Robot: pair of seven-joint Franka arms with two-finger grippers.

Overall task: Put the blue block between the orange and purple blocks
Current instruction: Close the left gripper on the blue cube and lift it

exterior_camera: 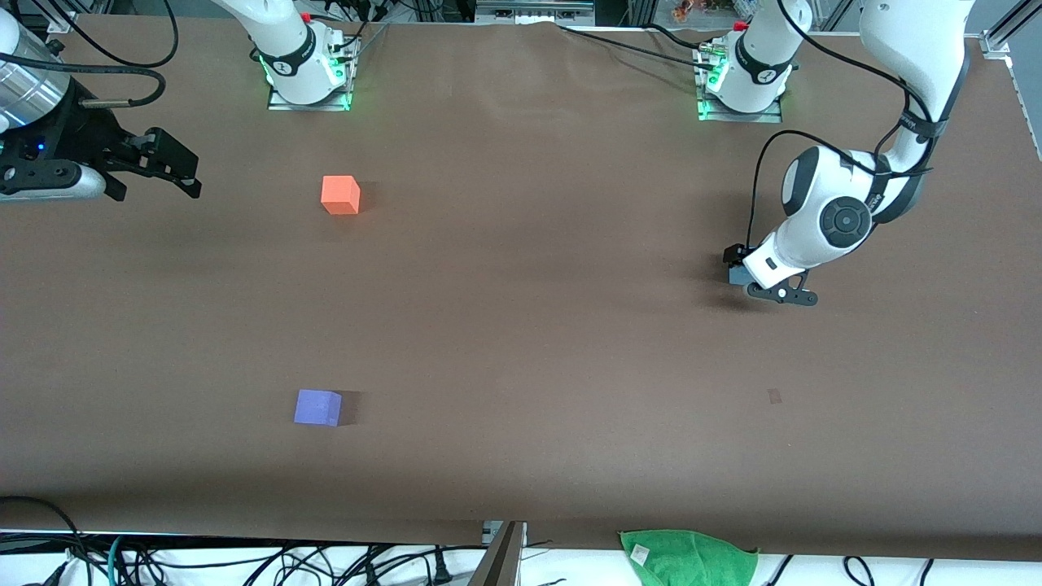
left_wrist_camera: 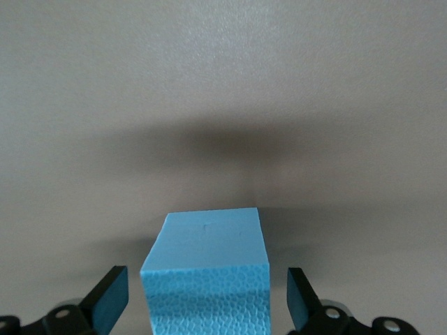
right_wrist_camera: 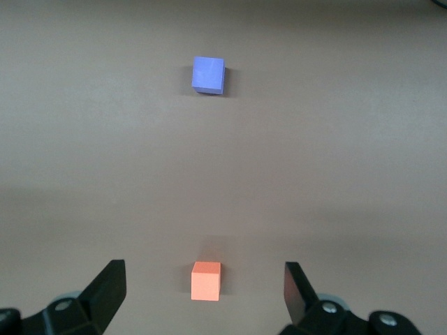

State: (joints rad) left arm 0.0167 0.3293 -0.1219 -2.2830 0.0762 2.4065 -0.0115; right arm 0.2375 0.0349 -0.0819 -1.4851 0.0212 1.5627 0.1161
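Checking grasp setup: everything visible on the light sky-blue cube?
The light sky-blue matte foam-like cube has a pebbled top and a smooth side face. It sits upright on the brown table toward the left arm's end, between the open fingers of the left gripper. Gaps show on both sides; nothing grips it.
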